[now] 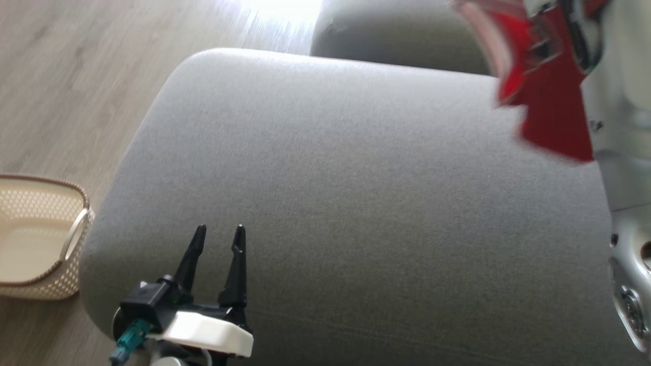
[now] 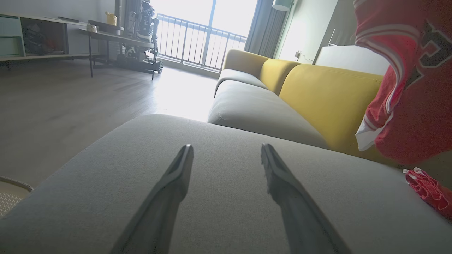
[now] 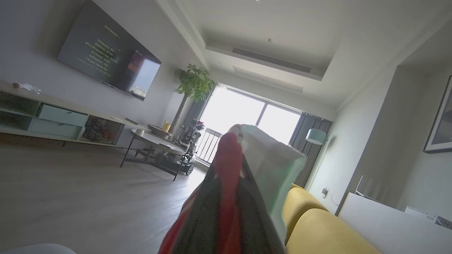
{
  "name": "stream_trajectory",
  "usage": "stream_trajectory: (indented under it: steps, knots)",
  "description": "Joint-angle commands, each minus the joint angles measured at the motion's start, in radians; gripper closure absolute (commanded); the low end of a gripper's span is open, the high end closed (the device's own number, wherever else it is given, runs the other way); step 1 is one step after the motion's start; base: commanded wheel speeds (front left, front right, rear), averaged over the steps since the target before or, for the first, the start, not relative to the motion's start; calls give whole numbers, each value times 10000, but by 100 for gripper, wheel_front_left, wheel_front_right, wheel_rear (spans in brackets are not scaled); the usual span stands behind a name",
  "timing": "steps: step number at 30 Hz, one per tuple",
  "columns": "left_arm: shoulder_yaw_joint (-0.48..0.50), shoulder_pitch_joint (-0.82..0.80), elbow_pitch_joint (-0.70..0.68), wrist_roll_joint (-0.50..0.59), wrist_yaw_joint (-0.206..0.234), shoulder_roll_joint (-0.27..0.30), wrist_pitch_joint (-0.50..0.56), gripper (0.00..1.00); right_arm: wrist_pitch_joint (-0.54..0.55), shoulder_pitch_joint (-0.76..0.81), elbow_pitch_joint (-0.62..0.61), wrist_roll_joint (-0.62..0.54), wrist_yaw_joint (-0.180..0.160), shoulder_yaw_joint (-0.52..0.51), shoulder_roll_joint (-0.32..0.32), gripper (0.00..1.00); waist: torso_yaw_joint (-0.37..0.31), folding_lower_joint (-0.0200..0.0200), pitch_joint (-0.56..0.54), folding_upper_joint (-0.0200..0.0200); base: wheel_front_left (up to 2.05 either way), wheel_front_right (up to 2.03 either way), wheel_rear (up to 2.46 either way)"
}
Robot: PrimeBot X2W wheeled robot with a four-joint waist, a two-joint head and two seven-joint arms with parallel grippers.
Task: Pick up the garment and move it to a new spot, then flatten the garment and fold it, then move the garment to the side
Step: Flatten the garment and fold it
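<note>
Red garment (image 3: 229, 197) is bunched right over my right pincer (image 3: 231, 155), which is clamped tight on it. So it hangs up in the air over the far right of the grey sofa seat (image 1: 356, 178). Left pincer (image 1: 219, 231) is spread wide with nothing in it, low over the seat's near left. Looks like the pick-up-and-move step to me. Next I'd guess it needs lowering onto the bare seat, then spreading flat with both pincers.

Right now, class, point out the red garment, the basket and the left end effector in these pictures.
red garment (image 1: 554, 117): head view, on its hanging red panel.
basket (image 1: 46, 290): head view, on its perforated near wall.
left end effector (image 1: 220, 230): head view, midway between its open fingertips.
</note>
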Motion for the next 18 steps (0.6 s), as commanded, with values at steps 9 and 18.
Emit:
stream_trajectory:
  steps: [9,18]
  knots:
    - [-53,-931,-333,-414,65,-3,-51,0,-365,1292,1226,620,-4,2921,1084,100,448,0,836,0,0,0,0]
    - [-59,-1079,-180,-418,92,-3,-51,0,-327,3472,-18,3966,-4,8262,1203,59,486,0,746,0,0,0,0]
